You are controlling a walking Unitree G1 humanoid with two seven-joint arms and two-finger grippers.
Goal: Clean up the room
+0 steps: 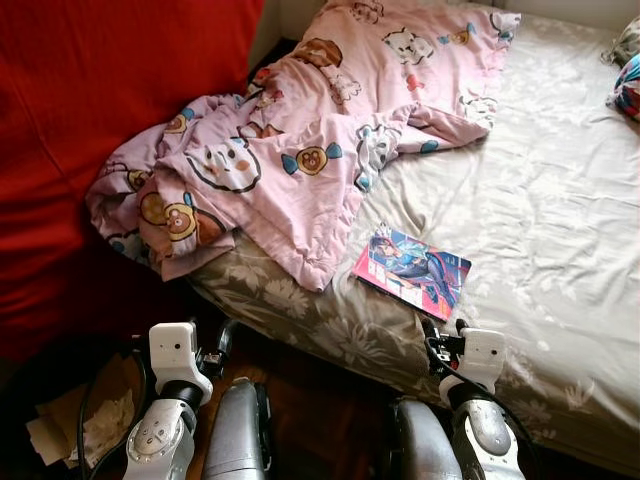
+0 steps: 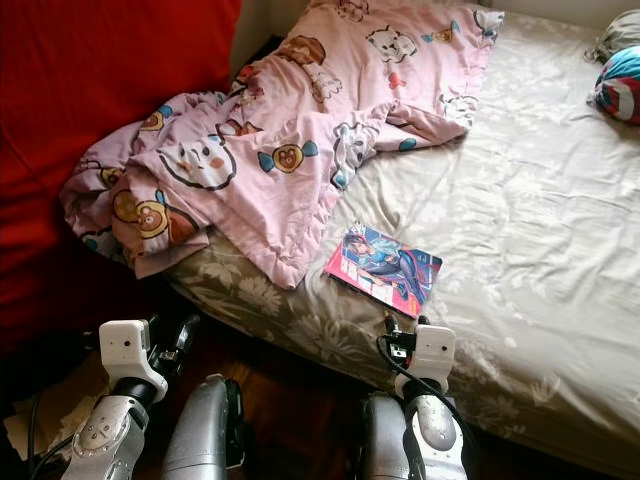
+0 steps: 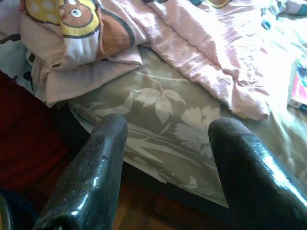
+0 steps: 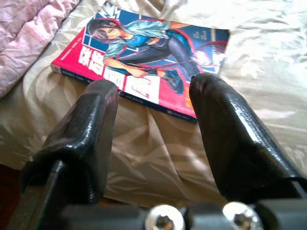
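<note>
Two grippers low at the bed (image 1: pixel 560 230) edge, both w/ fingers apart, nothing held; your right gripper (image 4: pixel 153 120) sits just short of the book (image 1: pixel 411 270), aimed at it, not touching; book lies flat on the pale sheet nr the bed's front edge, just beside the pink blanket (image 1: pixel 300 140); your left gripper (image 3: pixel 165 158) points at the floral bed side below the blanket's bunched corner; blanket crumpled over the bed's left part, against the red wall (image 1: pixel 90 110); crumpled paper (image 1: pixel 105 420) on floor by left arm.

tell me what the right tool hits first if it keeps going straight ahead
Probably the book: the open right tool points at its near edge, with bare sheet in between. If angled low, it may touch the sheet first.
</note>
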